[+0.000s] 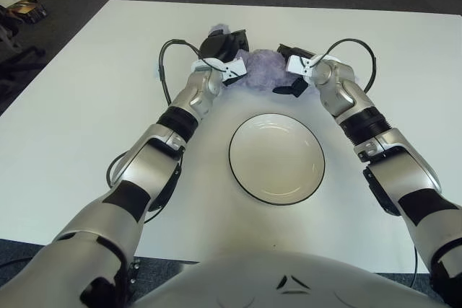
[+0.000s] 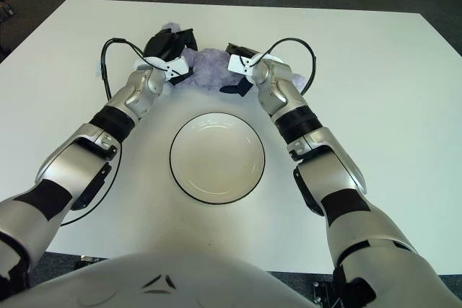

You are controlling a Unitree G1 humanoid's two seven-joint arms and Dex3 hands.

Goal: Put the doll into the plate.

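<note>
Fingers of my left hand [image 1: 225,43] curl against the left end of the lilac doll [image 1: 264,68], and those of my right hand [image 1: 292,70] are still closing over its right end, so only the left hand grips it yet. I see the doll lying crosswise on the white table [image 1: 86,91], its long axis running left to right; which end is the head I cannot tell. The empty plate [image 1: 277,158] sits near, just towards me, nothing between them.
</note>
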